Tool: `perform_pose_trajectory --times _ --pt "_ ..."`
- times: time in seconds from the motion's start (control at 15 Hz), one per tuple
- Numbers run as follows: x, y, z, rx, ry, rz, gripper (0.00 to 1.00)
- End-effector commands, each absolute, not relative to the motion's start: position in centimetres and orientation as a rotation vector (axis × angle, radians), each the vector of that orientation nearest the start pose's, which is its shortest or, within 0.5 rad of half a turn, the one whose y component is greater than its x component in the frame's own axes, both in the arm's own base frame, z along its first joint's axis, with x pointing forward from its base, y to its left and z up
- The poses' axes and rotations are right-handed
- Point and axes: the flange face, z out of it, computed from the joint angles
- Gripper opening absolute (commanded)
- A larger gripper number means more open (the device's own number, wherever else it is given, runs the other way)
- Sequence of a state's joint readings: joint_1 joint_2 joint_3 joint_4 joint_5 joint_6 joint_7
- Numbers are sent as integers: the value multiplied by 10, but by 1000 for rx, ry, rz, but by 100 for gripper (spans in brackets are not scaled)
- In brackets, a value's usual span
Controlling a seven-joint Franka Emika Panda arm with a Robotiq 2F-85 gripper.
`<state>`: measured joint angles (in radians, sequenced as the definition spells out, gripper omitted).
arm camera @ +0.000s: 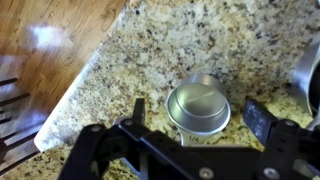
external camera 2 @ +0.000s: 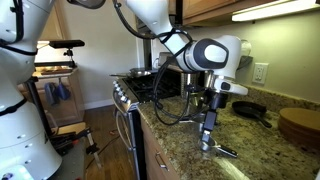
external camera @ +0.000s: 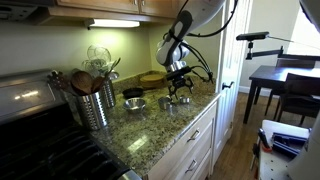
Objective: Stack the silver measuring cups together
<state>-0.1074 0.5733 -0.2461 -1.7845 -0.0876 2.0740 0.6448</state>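
Observation:
In the wrist view a small shiny silver measuring cup stands upright on the speckled granite counter, its flat handle marked 1/4 pointing toward the wrist. My gripper is open, one black finger on each side of the cup with clear gaps. In an exterior view the gripper hangs low over this cup near the counter's front edge. One more silver measuring cup and a metal bowl sit on the counter to one side of the gripper. A blurred metal rim shows at the wrist view's right edge.
A ribbed metal canister holds wooden utensils beside the stove. A dark round skillet sits toward the wall, and a round wooden board lies farther along. The counter edge drops to wood floor. A dark table stands beyond.

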Motion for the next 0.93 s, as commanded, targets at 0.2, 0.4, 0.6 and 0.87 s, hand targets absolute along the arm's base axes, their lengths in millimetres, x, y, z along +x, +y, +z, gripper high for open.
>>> perform_pose_trajectory --times 0.2,0.4,0.6,0.87 --pt "582 -214 212 -2973 1519 403 100" --pt "581 -214 211 -2966 1524 406 100" --pt "581 -215 209 -2957 1530 409 100" --pt "581 -215 207 -2952 1531 413 100"
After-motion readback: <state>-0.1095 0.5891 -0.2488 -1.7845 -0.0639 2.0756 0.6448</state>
